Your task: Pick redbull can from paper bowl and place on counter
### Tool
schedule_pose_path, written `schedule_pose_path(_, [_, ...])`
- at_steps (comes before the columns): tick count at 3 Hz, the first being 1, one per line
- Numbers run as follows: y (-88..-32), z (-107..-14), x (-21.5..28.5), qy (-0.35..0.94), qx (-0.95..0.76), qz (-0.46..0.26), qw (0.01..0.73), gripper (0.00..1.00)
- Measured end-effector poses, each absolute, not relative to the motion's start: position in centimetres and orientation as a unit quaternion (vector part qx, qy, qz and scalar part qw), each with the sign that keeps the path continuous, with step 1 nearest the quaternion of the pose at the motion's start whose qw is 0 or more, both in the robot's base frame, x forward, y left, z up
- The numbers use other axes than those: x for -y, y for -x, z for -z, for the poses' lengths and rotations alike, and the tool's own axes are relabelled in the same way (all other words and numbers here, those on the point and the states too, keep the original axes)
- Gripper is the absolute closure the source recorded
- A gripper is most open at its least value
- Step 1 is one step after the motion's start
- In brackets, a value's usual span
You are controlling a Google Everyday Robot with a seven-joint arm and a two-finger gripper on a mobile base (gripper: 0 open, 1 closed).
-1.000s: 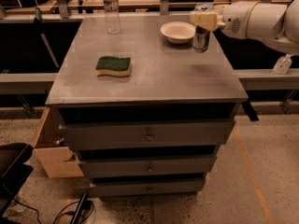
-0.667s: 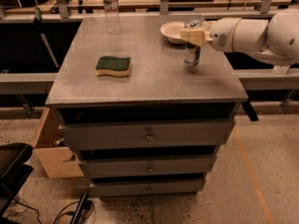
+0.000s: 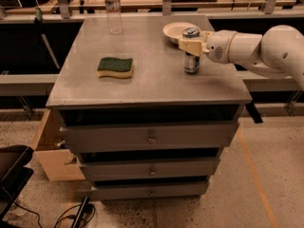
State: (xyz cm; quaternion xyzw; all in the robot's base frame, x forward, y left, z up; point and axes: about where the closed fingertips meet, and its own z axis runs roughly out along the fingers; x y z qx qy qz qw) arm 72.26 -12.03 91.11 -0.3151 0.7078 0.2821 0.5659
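The redbull can (image 3: 191,61) is upright in front of the paper bowl (image 3: 175,32), with its base at or just above the grey counter (image 3: 152,84). My gripper (image 3: 192,43) reaches in from the right and is shut on the can's upper part, with cream fingers (image 3: 185,42) on either side. The white bowl sits at the back right of the counter and looks empty.
A green-and-yellow sponge (image 3: 115,67) lies left of centre on the counter. A clear water bottle (image 3: 112,9) stands at the back left. The cabinet's drawers with round knobs (image 3: 151,139) are below, and a wooden drawer (image 3: 52,151) stands open at the lower left.
My arm has carried the can from beside the bowl to the left and toward the front, and lowered it to the counter surface in front of the bowl.
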Motion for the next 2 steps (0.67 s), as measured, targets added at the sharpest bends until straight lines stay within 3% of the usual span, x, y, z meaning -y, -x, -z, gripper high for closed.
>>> schedule_pose_path(2, [-72.27,-91.59,12.02,0.315,-0.708,-0.282,0.566,0.6])
